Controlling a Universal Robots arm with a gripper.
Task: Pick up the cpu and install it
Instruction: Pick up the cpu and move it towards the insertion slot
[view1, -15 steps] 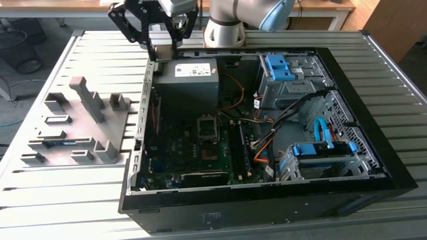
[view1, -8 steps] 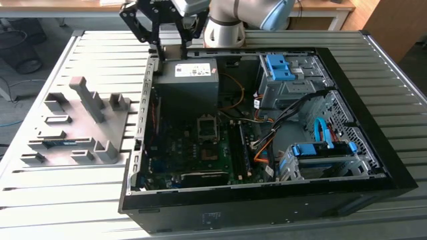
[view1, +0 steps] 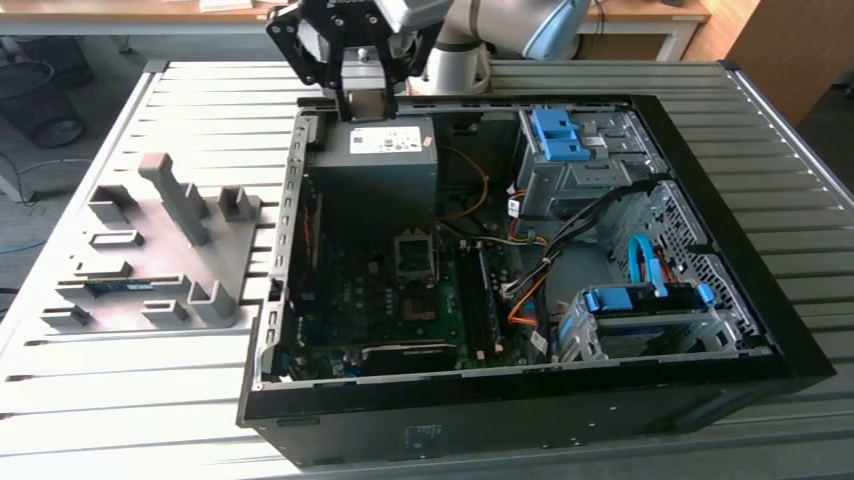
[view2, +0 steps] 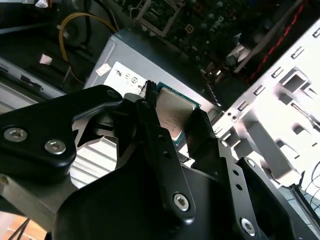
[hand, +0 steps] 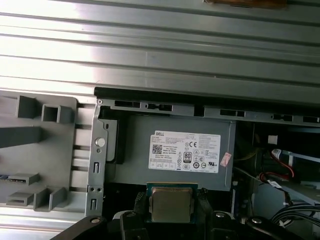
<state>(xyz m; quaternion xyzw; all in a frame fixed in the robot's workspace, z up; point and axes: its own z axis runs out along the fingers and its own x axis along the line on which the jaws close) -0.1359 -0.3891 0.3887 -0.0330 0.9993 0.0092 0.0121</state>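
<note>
Second wrist view: the gripper (view2: 172, 120) is clamped on the cpu (view2: 174, 111), its black fingers (view2: 150, 125) pressing opposite edges with the metal lid exposed. Exterior view: the gripper hangs over the power supply (view1: 380, 160) at the 11 o'clock corner of the open computer case (view1: 787, 330). The cpu socket (view1: 416, 250) lies toward 6 o'clock from it, on the motherboard (view1: 400, 320). The carry probably goes best with the chip level and square to the socket, since a tilted seating could bend contacts.

Exterior view: gripper (view1: 363, 105), cpu (hand: 171, 204) pinched in it, over power supply (view1: 380, 160) – 11 o'clock in case (view1: 534, 420); socket (view1: 416, 250) at 6 from there; rack (view1: 160, 250) outside at 9.
</note>
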